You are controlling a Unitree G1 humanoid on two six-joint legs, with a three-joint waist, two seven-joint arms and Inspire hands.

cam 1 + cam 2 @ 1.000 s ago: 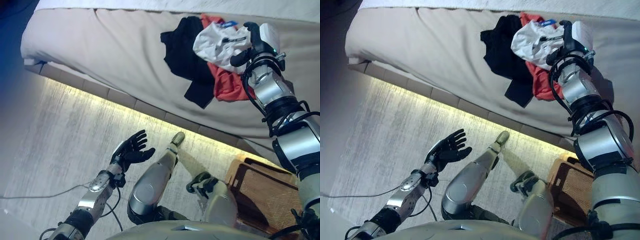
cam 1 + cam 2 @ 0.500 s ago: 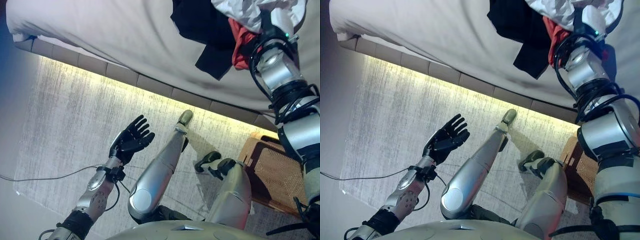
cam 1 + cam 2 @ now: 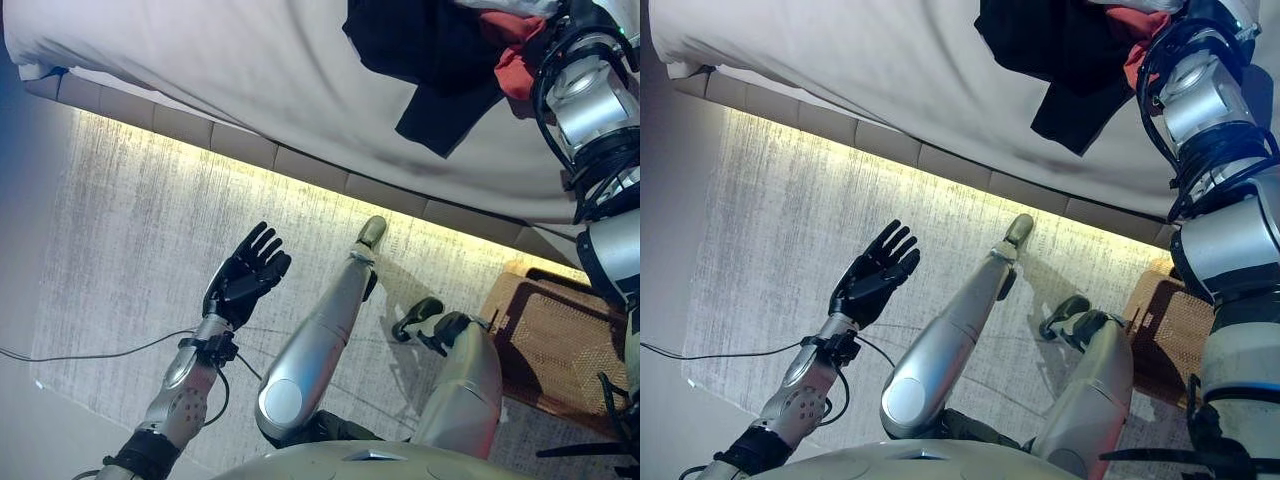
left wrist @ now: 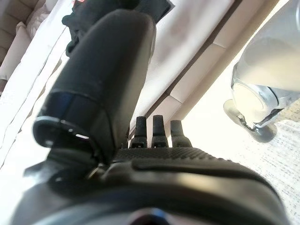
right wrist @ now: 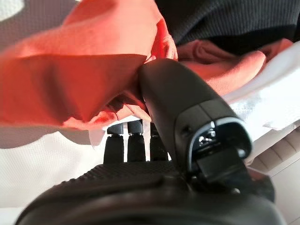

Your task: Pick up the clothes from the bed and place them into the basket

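Nearest, at 7 o'clock over the floor, left hand raised palm-up, fingers straight and spread, holding nothing, well apart from any cloth. At 4 o'clock on the floor, basket, brown and woven, just beside the bed's foot edge, nothing seen in the part that shows. Farther off, bed running across from 10 to 2 o'clock, with the clothes heaped at 1 o'clock: black garment with a flap trailing toward the bed edge, red garment touching it on the 3 o'clock side, a sliver of white cloth beside that. Right hand buried in the heap, thumb pressed against the red cloth; fingers run in under the folds, so cannot tell whether closed on cloth or not. Heap lies directly at the right hand, far from the left; basket sits down toward 5 o'clock from the heap, same side as the right arm, so probably a right-arm carry.
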